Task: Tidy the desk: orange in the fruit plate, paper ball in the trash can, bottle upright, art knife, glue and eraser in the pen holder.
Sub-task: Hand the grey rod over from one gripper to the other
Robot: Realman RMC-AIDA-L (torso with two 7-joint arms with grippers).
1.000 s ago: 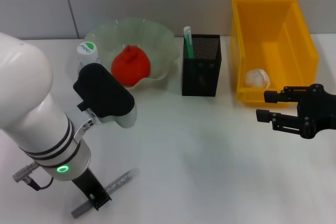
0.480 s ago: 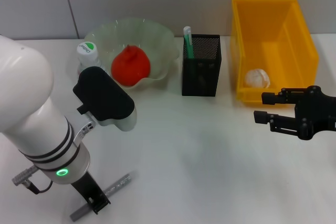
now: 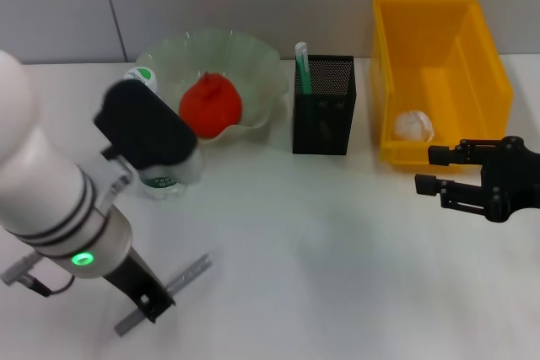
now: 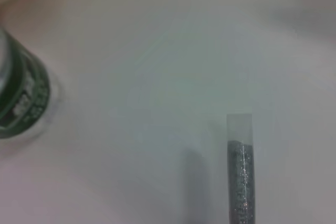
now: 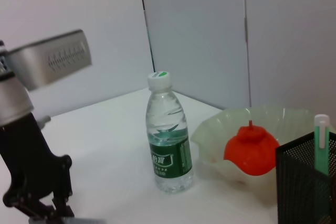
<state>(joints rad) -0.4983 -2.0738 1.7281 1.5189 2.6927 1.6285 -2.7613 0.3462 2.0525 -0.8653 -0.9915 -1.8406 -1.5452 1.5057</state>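
Note:
My left gripper point(image 3: 150, 303) is low at the front left, shut on a grey glittery stick point(image 3: 187, 276) with a clear tip point(image 4: 240, 173), held just above the table. The bottle point(image 3: 162, 172) stands upright beside the plate point(image 5: 169, 145), partly behind my left arm. The orange point(image 3: 210, 105) lies in the pale green fruit plate point(image 3: 253, 61). A paper ball point(image 3: 413, 126) rests in the yellow bin point(image 3: 485, 73). A green and white stick point(image 3: 301, 65) stands in the black mesh pen holder point(image 3: 324, 115). My right gripper point(image 3: 429, 169) hovers open and empty in front of the bin. No eraser shows.
The white forearm of my left arm point(image 3: 51, 200) covers much of the table's left side. A grey panelled wall runs along the back. Bare white tabletop point(image 3: 337, 259) lies between the two grippers.
My left arm has swung leftward, uncovering the bottle's lower body. The grey stick has shifted slightly with the gripper. The right gripper has barely moved.

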